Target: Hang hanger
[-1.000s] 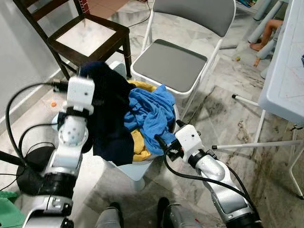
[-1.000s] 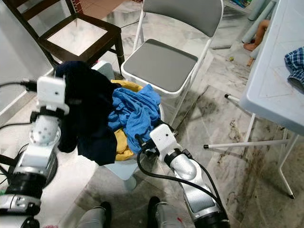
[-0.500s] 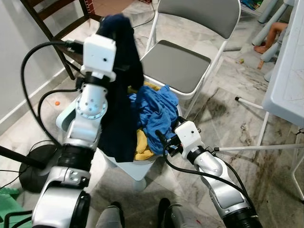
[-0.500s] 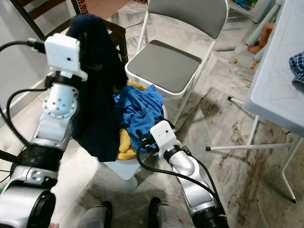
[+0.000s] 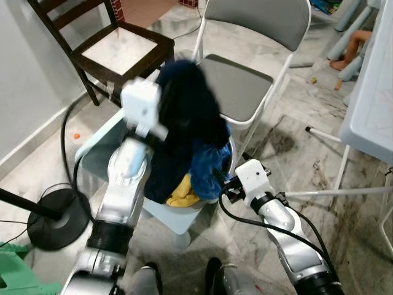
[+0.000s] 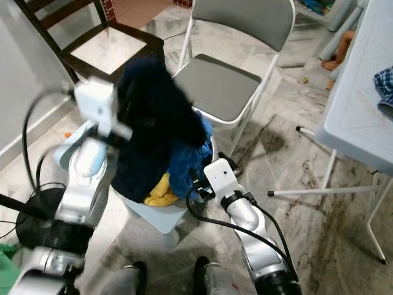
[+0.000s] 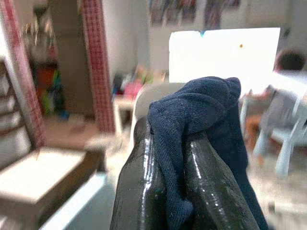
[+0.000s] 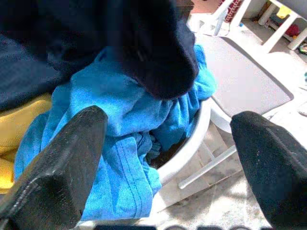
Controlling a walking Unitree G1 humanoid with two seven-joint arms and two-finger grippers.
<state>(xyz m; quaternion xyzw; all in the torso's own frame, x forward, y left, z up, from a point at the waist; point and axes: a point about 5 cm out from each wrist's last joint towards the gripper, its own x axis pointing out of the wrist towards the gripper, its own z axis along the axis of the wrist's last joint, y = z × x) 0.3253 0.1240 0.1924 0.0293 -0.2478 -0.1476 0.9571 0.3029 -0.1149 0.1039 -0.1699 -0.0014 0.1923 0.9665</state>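
Left gripper [image 7: 180,158] is clamped on a bunched fold of the navy garment [image 5: 184,123], fingers [image 7: 139,182] pinched tight with cloth squeezed up between them, and I hold it raised above the laundry basket [image 5: 175,215]. Most of that dark fabric drapes down in front of my left arm and onto the pile. No hanger that I can make out anywhere around the basket, so what's in hand is cloth, not the task's thing.

Right gripper [image 8: 163,143] hovers just beside the basket's rim, on the side toward the folding chair [image 5: 239,86], fingers [image 8: 57,163] spread wide with nothing between them, pointed at the blue garment [image 8: 110,143]. A yellow garment [image 5: 183,195] peeks out low in the basket, beneath the blue one.

My read: this navy piece is soft, limp and fairly light, it will sag and swing, and a pinch on one fold could slip. Better to hold near a collar or shoulder seam, where the cloth is thicker. A wooden chair [image 5: 110,49] stands beyond the basket.
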